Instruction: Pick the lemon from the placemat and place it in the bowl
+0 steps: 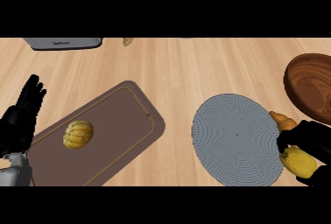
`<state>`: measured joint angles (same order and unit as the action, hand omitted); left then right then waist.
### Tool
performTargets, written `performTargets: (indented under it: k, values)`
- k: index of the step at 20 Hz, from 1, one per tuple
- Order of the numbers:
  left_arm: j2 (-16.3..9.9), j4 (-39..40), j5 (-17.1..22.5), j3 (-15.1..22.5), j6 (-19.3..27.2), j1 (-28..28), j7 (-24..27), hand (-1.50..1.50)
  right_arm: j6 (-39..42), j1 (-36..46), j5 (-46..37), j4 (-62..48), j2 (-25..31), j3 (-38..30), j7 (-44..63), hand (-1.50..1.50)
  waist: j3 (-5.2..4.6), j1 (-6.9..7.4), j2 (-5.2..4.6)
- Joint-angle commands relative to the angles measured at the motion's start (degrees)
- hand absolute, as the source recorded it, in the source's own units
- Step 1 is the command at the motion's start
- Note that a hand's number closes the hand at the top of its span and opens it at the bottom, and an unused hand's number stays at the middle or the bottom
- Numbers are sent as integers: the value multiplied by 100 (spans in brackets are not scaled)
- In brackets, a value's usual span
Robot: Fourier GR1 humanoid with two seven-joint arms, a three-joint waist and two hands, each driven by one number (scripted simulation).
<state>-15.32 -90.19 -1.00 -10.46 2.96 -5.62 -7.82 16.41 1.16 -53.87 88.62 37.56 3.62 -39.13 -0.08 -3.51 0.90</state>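
Note:
The yellow lemon [298, 161] sits in my right hand [309, 140] at the lower right, just past the right edge of the round grey placemat [236, 139]. My fingers curl round the lemon and hide part of it. The dark wooden bowl [313, 85] stands at the right edge, beyond the hand. At the far left my left hand [23, 114] rests open with its fingers up, touching nothing.
A brown tray [123, 118] lies at the left centre with a small yellow-orange squash [78, 134] on it. An orange-brown item [282, 119] pokes out by my right hand. A grey appliance [62, 42] and a small object [128, 41] sit at the back edge.

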Motion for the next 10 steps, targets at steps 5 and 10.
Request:
performTargets:
  k: [5, 10]
  values:
    - [112, -95, 28, 55, -23, 176, 25, 0, 189, -577, 2173, 1213, 315, -2435, -365, 150, 0, -43, 8]
    - [116, 146, -124, 64, 72, -21, 186, 0, 1443, -682, 3800, 1594, 516, -3693, 185, 150, -7, 23, -24]
